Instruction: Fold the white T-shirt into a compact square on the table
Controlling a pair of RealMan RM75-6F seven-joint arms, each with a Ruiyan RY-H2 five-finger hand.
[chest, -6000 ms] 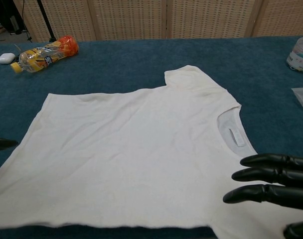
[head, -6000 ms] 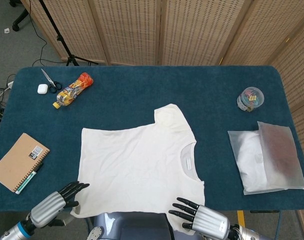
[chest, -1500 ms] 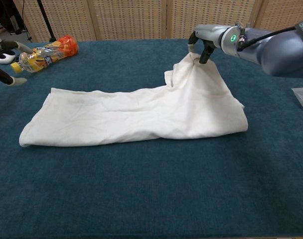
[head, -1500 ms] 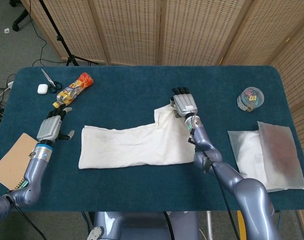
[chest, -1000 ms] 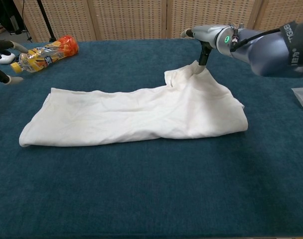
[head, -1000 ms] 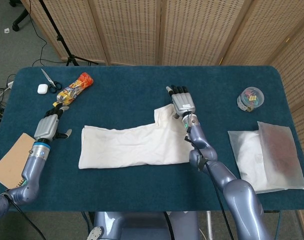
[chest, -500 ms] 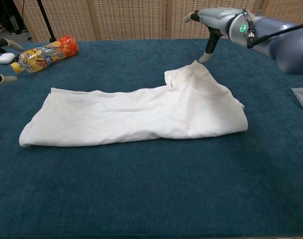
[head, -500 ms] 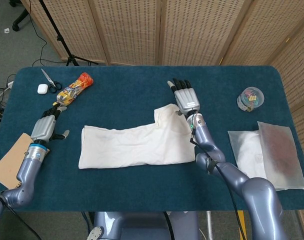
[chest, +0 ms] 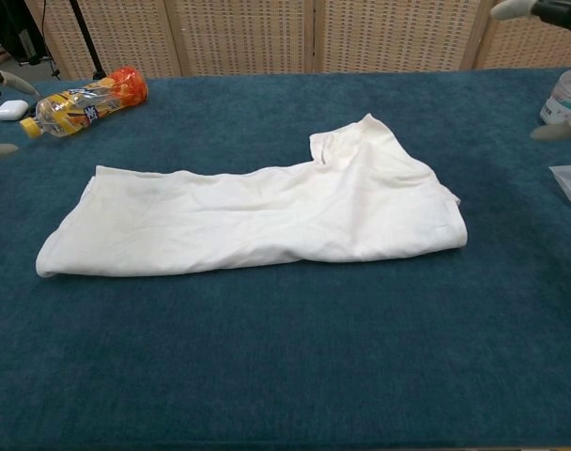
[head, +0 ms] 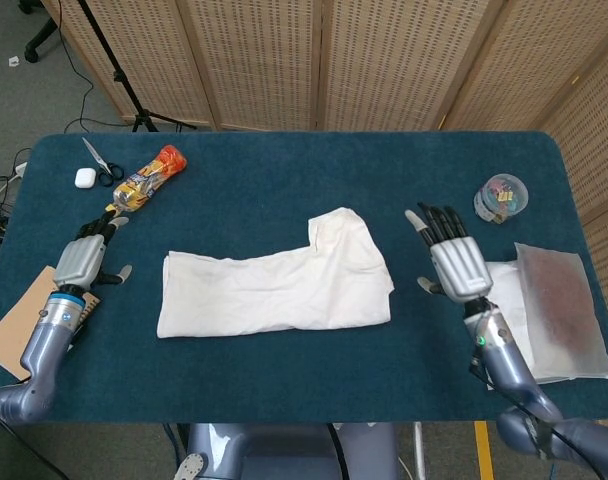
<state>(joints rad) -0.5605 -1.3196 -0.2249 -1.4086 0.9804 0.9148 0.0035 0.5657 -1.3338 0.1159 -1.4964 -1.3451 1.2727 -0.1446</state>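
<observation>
Robot hands, L [head: 81, 262] + R [head: 456, 262]: fingers spread, empty, off T-shirt [head: 274, 285].

Bare cloth rings T-shirt [head: 284, 282]; bottle [head: 144, 180] far-left, plastic bag [head: 539, 312] right

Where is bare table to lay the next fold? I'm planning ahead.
Bare cloth runs along the near edge below the folded white T-shirt, and across the far strip behind it. Crowded: the yellow-capped plastic bottle at the far left, the frosted plastic bag at the right.

A bottle [head: 145, 180], scissors [head: 100, 160], white case [head: 84, 178], notebook [head: 14, 325], clip jar [head: 501, 198] and bagged garment [head: 544, 315] ring the table [head: 264, 170].
</observation>
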